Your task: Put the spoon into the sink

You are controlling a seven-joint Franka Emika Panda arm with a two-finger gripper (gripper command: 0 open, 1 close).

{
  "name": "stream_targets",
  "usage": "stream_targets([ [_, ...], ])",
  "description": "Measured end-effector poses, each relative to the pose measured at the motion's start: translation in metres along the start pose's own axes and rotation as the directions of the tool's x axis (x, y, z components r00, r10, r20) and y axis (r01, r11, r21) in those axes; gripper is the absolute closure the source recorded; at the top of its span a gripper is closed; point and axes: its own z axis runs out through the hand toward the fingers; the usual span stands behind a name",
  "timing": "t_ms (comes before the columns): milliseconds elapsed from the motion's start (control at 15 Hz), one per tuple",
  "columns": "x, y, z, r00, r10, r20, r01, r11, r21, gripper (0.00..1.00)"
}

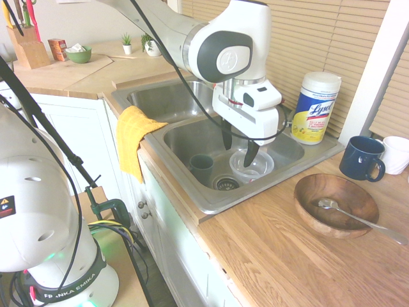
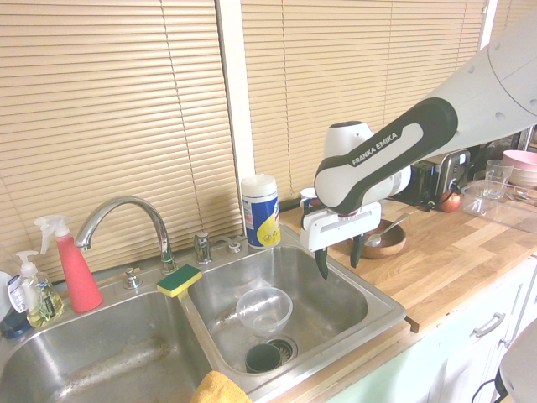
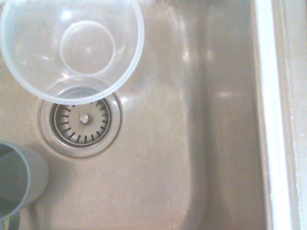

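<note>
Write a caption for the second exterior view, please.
Open fingers hover above the sink, while the spoon rests in the wooden bowl.

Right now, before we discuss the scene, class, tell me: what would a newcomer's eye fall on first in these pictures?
Probably the big white robot arm, its open gripper hanging over the steel sink. Next might come the bright yellow cloth draped over the sink's edge, and the tall Lysol tub standing behind the basin.
</note>
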Motion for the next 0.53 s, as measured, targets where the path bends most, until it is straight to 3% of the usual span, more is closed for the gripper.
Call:
stream_targets([
  [267,0.007,0.003,-0.002,1.0,0.018,-0.019,-0.017,0.998,0.052,0.0],
  [533,0.033,0.025,-0.037,0.987,0.149,-0.062,-0.133,0.968,0.213,0.0],
])
